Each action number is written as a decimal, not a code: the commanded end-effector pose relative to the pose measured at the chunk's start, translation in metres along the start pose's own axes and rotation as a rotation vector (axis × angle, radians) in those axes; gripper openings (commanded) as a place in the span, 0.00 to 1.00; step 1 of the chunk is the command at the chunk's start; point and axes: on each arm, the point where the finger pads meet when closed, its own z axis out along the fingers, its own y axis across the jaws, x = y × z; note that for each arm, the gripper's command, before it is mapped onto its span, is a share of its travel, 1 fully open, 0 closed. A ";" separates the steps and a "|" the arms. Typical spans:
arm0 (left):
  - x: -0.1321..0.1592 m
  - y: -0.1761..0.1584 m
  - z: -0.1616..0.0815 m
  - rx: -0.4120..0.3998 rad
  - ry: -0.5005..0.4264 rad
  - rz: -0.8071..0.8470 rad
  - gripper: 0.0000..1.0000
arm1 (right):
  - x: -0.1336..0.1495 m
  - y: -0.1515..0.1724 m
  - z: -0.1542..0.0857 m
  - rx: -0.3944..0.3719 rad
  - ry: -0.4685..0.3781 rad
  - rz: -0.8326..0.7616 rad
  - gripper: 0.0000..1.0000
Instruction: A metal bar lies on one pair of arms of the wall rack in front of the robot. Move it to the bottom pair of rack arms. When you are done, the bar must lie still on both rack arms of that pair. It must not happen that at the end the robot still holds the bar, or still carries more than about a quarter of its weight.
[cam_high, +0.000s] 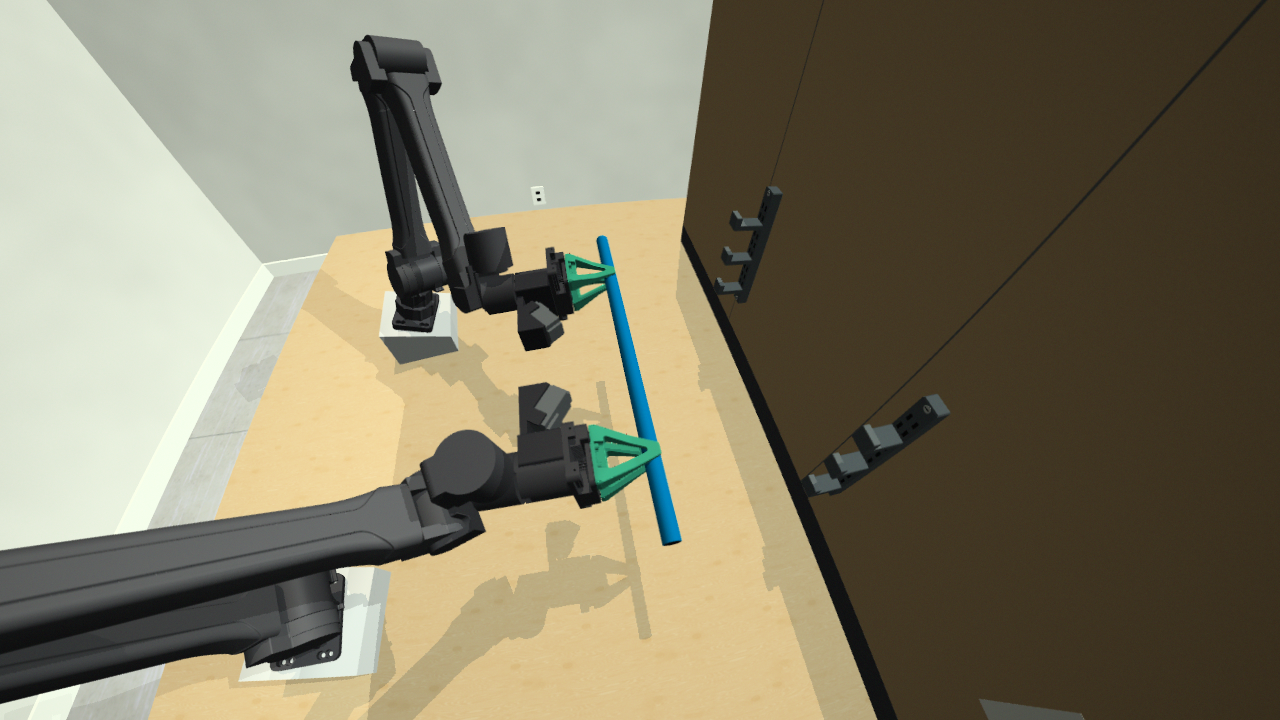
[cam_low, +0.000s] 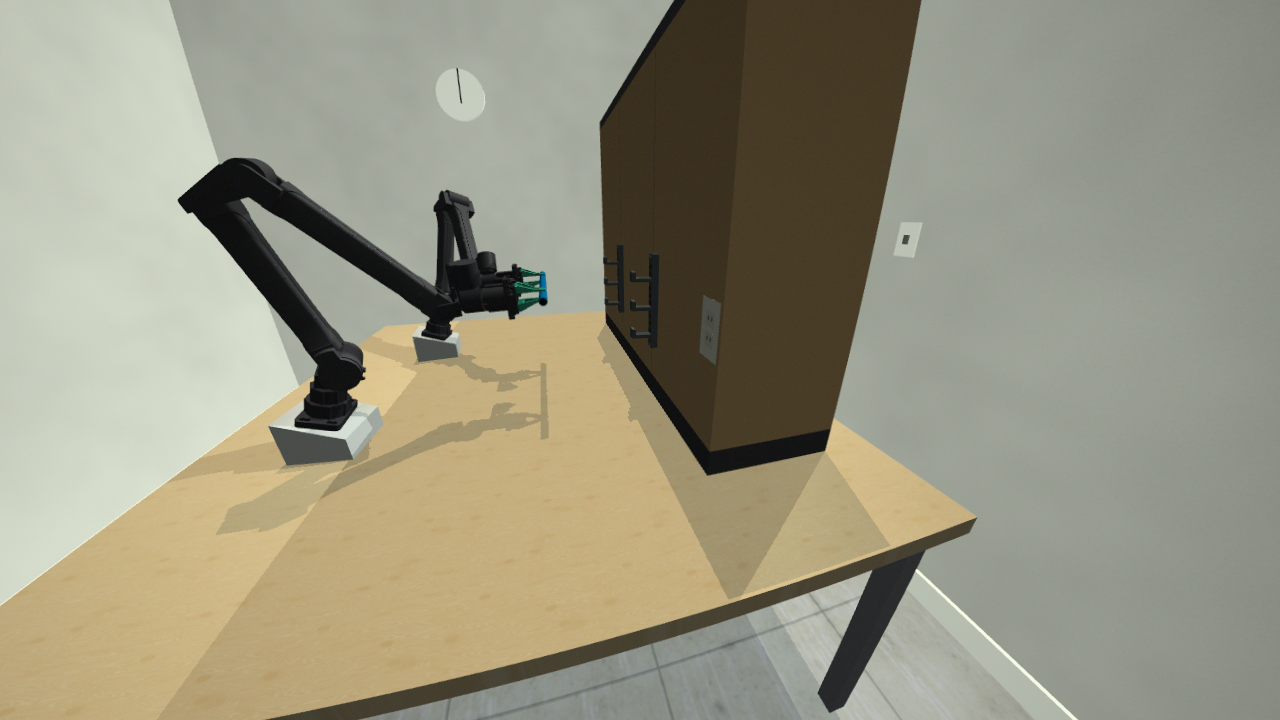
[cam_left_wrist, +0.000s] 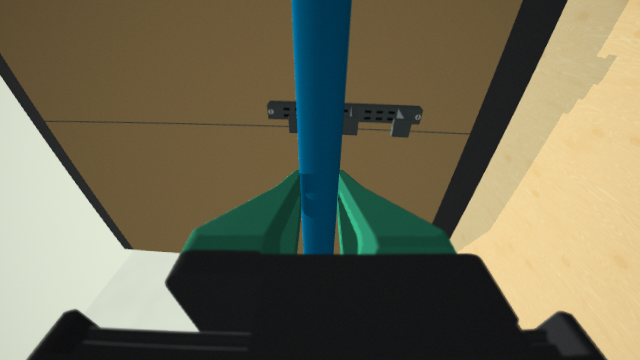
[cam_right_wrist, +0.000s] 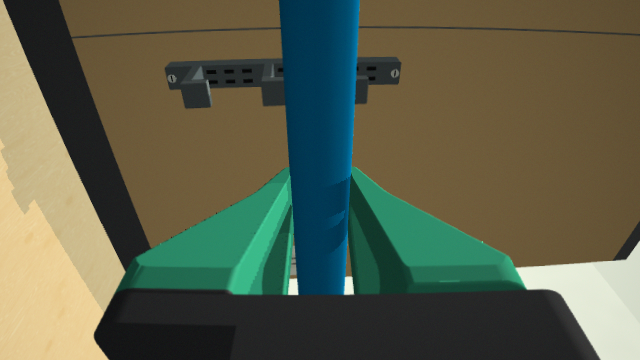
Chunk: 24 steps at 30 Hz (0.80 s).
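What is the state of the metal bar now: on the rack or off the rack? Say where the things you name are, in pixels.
Off: the metal bar (cam_high: 631, 358) (cam_low: 543, 285) (cam_left_wrist: 322, 100) (cam_right_wrist: 320, 100) is in the left gripper (cam_high: 610, 272) (cam_low: 542, 274) (cam_left_wrist: 319, 179) and right gripper (cam_high: 656, 450) (cam_low: 540, 294) (cam_right_wrist: 320, 181), away from the rack (cam_high: 760, 246) (cam_low: 654, 300) (cam_left_wrist: 360, 109) (cam_right_wrist: 220, 66).

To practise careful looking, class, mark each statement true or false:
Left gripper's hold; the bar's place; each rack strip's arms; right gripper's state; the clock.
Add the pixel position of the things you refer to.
1. The left gripper (cam_high: 611, 271) (cam_low: 542, 275) (cam_left_wrist: 319, 179) is shut on the blue bar (cam_high: 635, 367) (cam_low: 543, 286) (cam_left_wrist: 322, 75) (cam_right_wrist: 320, 125). True.
2. The bar lies on the bottom pair of rack arms. False: both grippers hold it away from the rack.
3. Each rack strip (cam_high: 761, 246) (cam_high: 914, 420) (cam_low: 621, 277) (cam_low: 654, 300) (cam_left_wrist: 385, 113) (cam_right_wrist: 230, 76) has three arms. True.
4. The right gripper (cam_high: 657, 450) (cam_low: 542, 298) (cam_right_wrist: 320, 181) is open, apart from the bar. False: it is shut on it.
5. A round clock (cam_low: 469, 94) hangs on the wall. True.
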 end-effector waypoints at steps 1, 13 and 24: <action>0.006 0.006 0.001 -0.022 0.013 -0.041 0.00 | 0.005 -0.009 0.003 0.035 0.015 0.027 0.00; 0.006 0.005 0.000 -0.022 0.013 -0.041 0.00 | 0.006 -0.008 0.004 0.035 0.015 0.027 0.00; 0.005 0.006 0.000 -0.022 0.013 -0.041 0.00 | 0.007 -0.008 0.004 0.035 0.015 0.027 0.00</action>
